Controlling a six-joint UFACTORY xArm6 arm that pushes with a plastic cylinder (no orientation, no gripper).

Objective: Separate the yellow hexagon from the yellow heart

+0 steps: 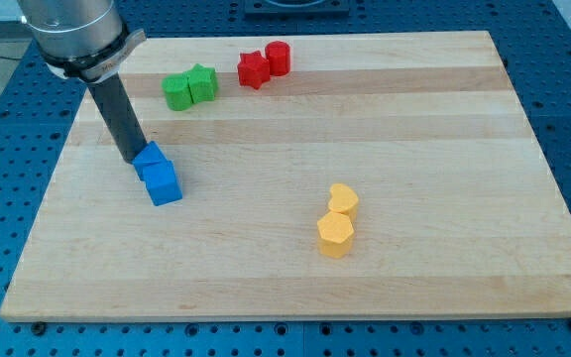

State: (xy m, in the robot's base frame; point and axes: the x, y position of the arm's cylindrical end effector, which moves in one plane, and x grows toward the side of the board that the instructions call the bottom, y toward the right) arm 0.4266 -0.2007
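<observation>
my tip (132, 159) sits at the view's left, touching or just beside the upper-left edge of the upper blue block (151, 159); a blue cube (164, 184) touches that one below-right; the end effector is a bare rod w/ no jaws, pinching nothing; yellow heart (343, 199) and yellow hexagon (335, 234) lie touching, hexagon toward the view's bottom, right of centre on the wooden board (444, 149), well apart from my tip; two green blocks (189, 87) touch near the view's top; red star-like block (254, 69) touches red cylinder (278, 58) beside them.
</observation>
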